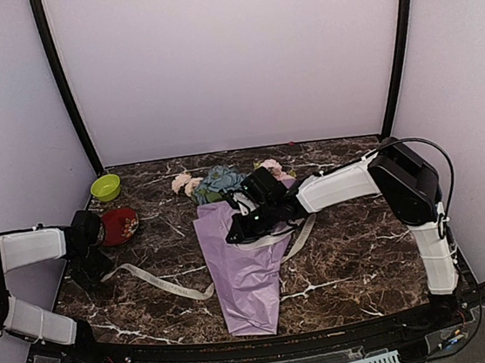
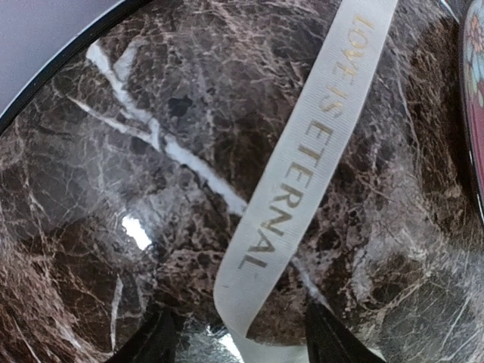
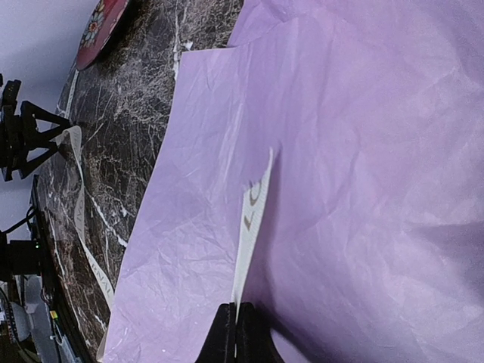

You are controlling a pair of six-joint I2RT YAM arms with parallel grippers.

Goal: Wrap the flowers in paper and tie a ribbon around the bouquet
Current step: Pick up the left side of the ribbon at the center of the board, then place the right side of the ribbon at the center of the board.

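Observation:
The bouquet (image 1: 244,269) lies mid-table as a cone of lilac paper (image 3: 363,151), with the flowers (image 1: 216,183) showing at its far end. The cream ribbon (image 1: 162,283) runs from the left across the table to the cone and loops out on its right side. My right gripper (image 3: 236,333) is shut on one end of the ribbon (image 3: 253,212), just above the paper. My left gripper (image 2: 240,344) is low over the marble with its jaws apart, and the lettered ribbon (image 2: 302,166) passes between its fingertips (image 2: 155,340) unpinched.
A red dish lies just beyond my left gripper (image 1: 89,269), and a green bowl (image 1: 106,187) sits at the back left. The table's left edge (image 2: 45,76) runs close by the left gripper. Pale walls close in the back and sides.

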